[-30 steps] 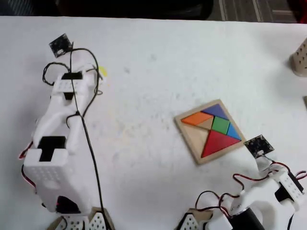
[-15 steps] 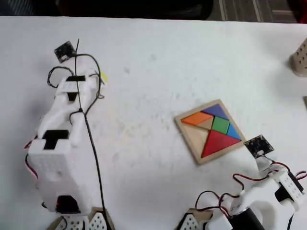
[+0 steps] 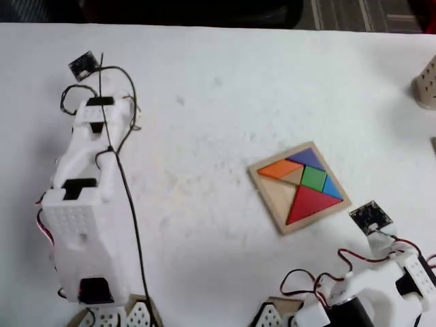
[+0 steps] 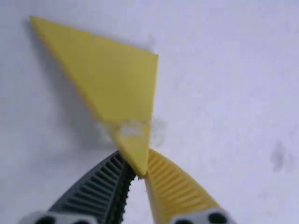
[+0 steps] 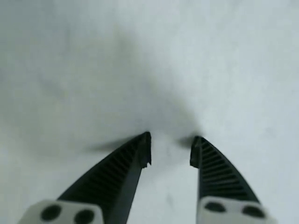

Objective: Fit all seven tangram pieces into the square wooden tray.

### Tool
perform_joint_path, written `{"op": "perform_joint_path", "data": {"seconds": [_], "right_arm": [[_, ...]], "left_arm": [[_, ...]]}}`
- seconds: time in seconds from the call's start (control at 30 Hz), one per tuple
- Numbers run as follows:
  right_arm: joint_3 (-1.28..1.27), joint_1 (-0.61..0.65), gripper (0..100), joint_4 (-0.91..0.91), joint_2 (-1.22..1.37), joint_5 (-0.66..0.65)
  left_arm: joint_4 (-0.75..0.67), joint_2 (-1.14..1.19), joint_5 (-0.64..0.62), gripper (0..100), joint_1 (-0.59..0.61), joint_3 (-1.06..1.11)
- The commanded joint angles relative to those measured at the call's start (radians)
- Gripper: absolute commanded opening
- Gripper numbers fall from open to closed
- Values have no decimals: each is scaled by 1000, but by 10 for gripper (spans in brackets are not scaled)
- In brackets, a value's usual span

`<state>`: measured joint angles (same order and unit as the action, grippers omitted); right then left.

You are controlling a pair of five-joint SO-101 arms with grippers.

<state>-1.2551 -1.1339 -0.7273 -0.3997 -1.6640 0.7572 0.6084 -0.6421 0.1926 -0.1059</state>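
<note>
The square wooden tray (image 3: 276,199) lies right of the table's centre. Orange (image 3: 279,167), dark blue (image 3: 306,158), green (image 3: 313,178), light blue (image 3: 331,188) and red (image 3: 310,203) pieces sit in it, with bare wood along its near-left side. In the left wrist view my left gripper (image 4: 138,173) is shut on one corner of a yellow triangle (image 4: 112,88) close over the white table. The left arm (image 3: 88,177) stands at the table's left. My right gripper (image 5: 170,149) is open over bare table; its arm (image 3: 381,286) is at the near right, just short of the tray.
A beige perforated object (image 3: 428,85) stands at the right edge. Black cables (image 3: 122,170) run along the left arm. The far table edge (image 3: 218,26) meets a dark floor. White table stretches between the left arm and the tray.
The left arm swung slightly and now covers the yellow piece that showed beside it. The right arm drew back a little toward the near edge.
</note>
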Motion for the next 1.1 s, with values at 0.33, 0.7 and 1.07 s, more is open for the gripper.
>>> {"op": "perform_joint_path", "data": {"seconds": [0.33, 0.7, 1.07], "right_arm": [[-31, -84, 159, -5, 12, -29], [-35, -35, 159, -12, 16, -29], [-35, -21, 159, -12, 16, -29]], "left_arm": [[-15, -15, 6, 24, 61, -58], [-38, -8, 3, 24, 64, -77], [-77, -5, -20, 119, 71, -71]]}}
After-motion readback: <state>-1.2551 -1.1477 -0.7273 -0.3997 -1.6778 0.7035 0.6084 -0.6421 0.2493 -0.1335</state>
